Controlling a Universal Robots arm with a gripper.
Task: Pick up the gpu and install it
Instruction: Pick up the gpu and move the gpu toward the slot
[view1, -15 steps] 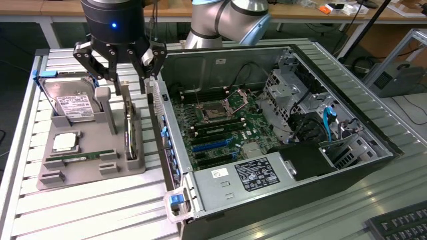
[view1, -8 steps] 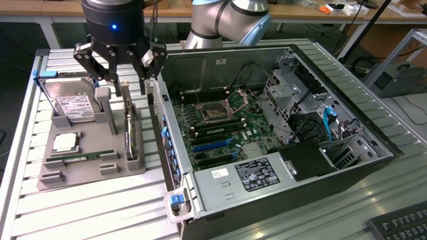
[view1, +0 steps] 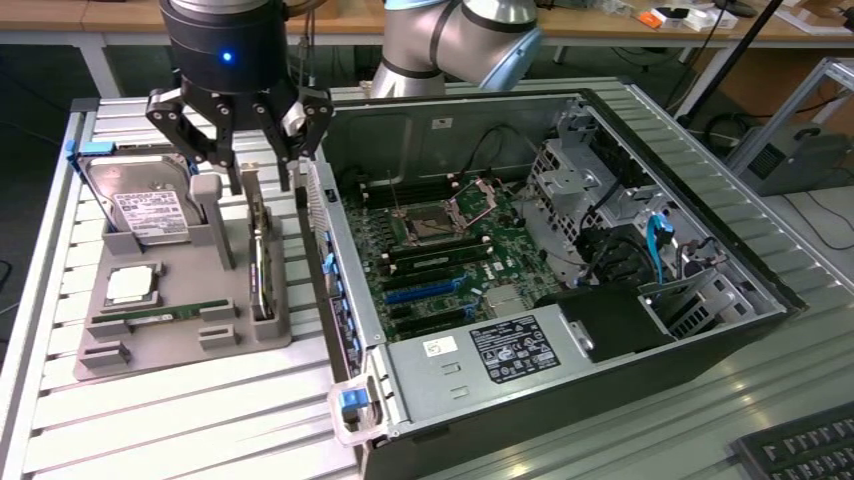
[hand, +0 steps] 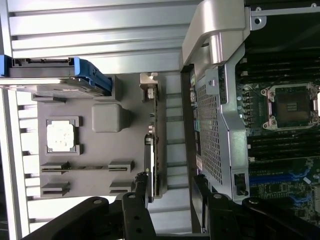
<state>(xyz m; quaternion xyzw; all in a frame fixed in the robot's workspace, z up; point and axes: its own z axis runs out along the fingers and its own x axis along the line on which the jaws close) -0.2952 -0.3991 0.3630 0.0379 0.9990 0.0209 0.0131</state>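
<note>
tool hanging over the far end of the grey holder, jaws spread wide apart, nothing between them. the gpu stands on its edge in a slot along the side of the holder nearest the open computer case, a thin dark slat running the holder's length. from the exterior view the tool sits above the gpu's far end, clear of it, no contact to be seen.

wrist view now: the gpu runs edge-on between the holder and the case wall, and the tool has one black finger just beside the card and the other over by the case.

also parked in the holder: a hard drive upright at the back, a square processor chip, and a green memory stick lying in front. everything rests on the ribbed metal table. inside the case the motherboard lies exposed.
</note>
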